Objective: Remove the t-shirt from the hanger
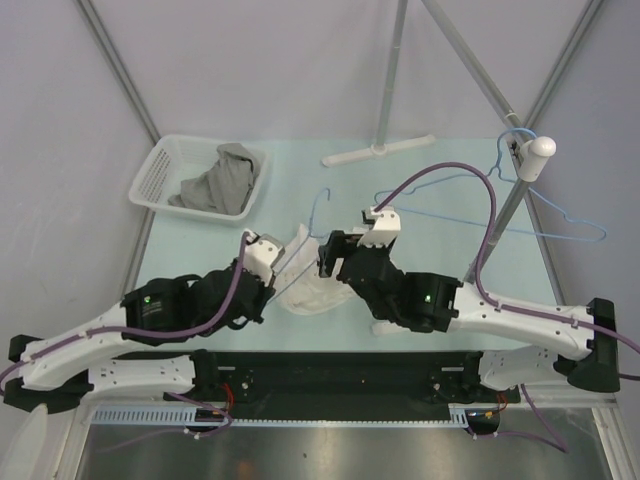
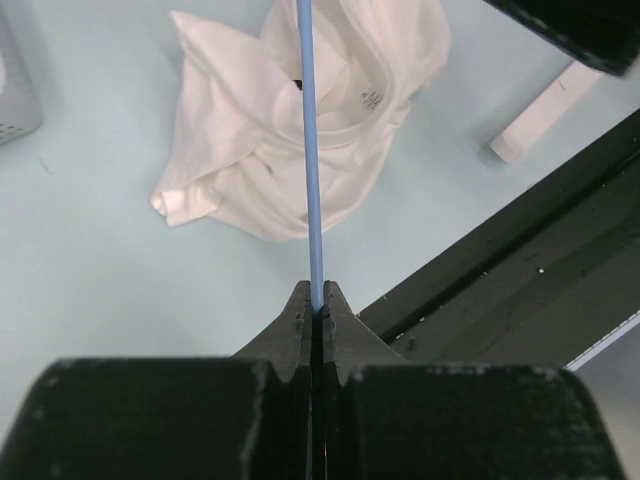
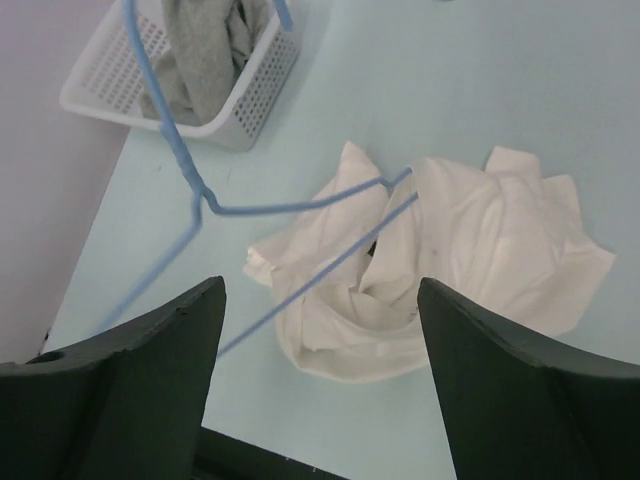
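Note:
The white t-shirt (image 1: 312, 287) lies crumpled on the pale green table between my two grippers. A blue wire hanger (image 1: 316, 210) rises out of it, with one end still inside the shirt's folds (image 3: 400, 185). My left gripper (image 1: 283, 263) is shut on the hanger's wire (image 2: 310, 180), and the shirt (image 2: 290, 130) lies just beyond its tips (image 2: 313, 300). My right gripper (image 1: 328, 258) is open and empty. It hovers above the shirt (image 3: 480, 240) with the hanger (image 3: 200, 200) ahead of its jaws (image 3: 320, 340).
A white basket (image 1: 160, 165) holding a grey garment (image 1: 220, 180) stands at the back left, also in the right wrist view (image 3: 265, 75). A rack pole with a white knob (image 1: 541, 147) carries a second blue hanger (image 1: 600, 233) at the right. A white stand base (image 1: 378, 150) is at the back.

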`<state>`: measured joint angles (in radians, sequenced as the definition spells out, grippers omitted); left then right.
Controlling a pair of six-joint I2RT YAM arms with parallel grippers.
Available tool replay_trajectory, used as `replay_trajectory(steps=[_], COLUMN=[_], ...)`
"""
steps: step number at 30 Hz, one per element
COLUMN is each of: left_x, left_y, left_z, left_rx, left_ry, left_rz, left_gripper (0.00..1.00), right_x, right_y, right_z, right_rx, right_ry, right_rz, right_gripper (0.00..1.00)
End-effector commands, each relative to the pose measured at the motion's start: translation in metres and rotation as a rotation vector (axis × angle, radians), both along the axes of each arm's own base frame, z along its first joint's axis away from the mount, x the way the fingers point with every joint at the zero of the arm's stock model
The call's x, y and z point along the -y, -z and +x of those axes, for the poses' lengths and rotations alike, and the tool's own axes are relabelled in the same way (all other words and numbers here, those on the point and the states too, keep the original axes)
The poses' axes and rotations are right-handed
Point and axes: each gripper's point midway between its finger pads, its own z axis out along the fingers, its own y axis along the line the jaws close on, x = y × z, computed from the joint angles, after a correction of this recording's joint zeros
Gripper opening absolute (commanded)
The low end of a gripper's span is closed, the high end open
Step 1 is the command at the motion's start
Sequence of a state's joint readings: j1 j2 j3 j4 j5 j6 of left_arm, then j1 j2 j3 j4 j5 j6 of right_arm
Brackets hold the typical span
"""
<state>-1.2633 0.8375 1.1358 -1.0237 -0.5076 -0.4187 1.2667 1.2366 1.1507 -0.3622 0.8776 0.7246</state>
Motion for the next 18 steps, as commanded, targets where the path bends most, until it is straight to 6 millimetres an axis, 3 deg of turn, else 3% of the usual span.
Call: replay_trajectory(steps=[1,6,7,8,11,12,14,15,17,18], left_x=[-0.032,-0.047,-0.049,-0.049,-0.043,-0.038,-0.018,-0.014,0.015,0.013], left_y=[-0.027,-0.045,-0.051,-0.057,-0.089,-0.111,-0.132,-0.164,-0.180,-0.207], left_z=[0.002,0.002,0.004,0.006,0.015,0.019,0.022,0.024,0.029,0.033], left_rx=[0.050,0.091,0.111,0.128,0.204,0.254,0.282,0.338,0.364,0.401], left_ry=[-0.072,-0.100,-0.110,-0.111,-0.113,-0.101,-0.045,-0.021,0.069,0.064], left_rz=[-0.057,-0.145,-0.158,-0.170,-0.225,-0.268,-0.296,-0.355,-0.323,-0.351], left_gripper=[0.00,0.00,0.00,0.00,0.00,0.00,0.00,0.00,0.00,0.00], right_x=[-0.009,-0.014,-0.012,-0.012,-0.017,-0.021,-0.021,-0.023,-0.021,-0.020], right_y=[0.004,0.014,0.030,0.033,0.039,0.039,0.044,0.048,0.052,0.054], right_z=[-0.027,-0.058,-0.062,-0.066,-0.084,-0.092,-0.096,-0.099,-0.100,-0.102], right_rx=[0.043,0.089,0.082,0.080,0.096,0.104,0.111,0.105,0.089,0.074], right_ry=[-0.158,-0.293,-0.307,-0.317,-0.376,-0.390,-0.389,-0.389,-0.361,-0.354], right_rz=[-0.051,-0.041,-0.063,-0.055,-0.026,-0.017,-0.026,-0.032,-0.030,-0.018], right_gripper=[0.84,0.85,0.84,0.85,0.85,0.85,0.85,0.85,0.85,0.85])
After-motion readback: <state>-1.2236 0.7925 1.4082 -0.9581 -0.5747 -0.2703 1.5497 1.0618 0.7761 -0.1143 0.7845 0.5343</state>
